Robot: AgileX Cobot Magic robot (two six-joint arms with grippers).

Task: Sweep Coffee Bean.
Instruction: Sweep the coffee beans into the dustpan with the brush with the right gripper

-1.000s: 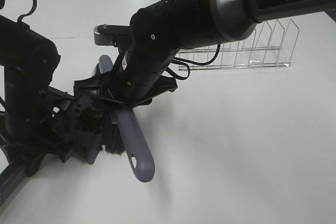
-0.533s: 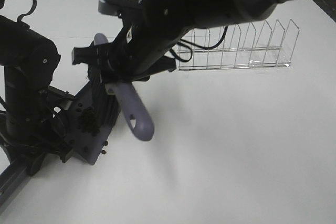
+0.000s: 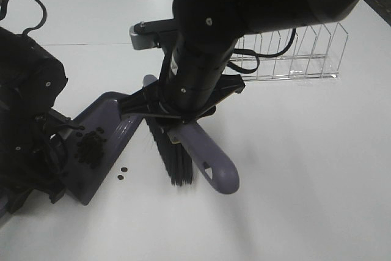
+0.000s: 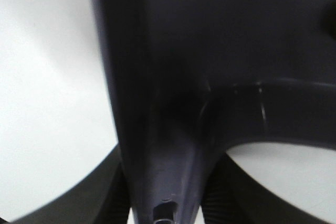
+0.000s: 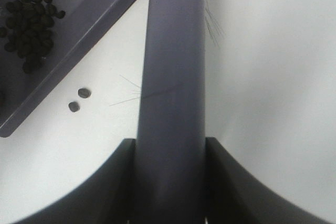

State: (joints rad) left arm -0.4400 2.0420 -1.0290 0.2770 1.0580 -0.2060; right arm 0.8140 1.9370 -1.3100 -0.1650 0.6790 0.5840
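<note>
most coffee beans (image 3: 90,149) sit in the dustpan (image 3: 113,105) clamped by the left gripper (image 4: 168,192), two strays (image 3: 122,173) beside the brush (image 3: 211,166) clamped by the right gripper (image 5: 169,182).

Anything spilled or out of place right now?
Yes: two coffee beans lie loose on the table just outside the dustpan edge, apart from the main pile inside it. The brush is beside them, not touching.
</note>
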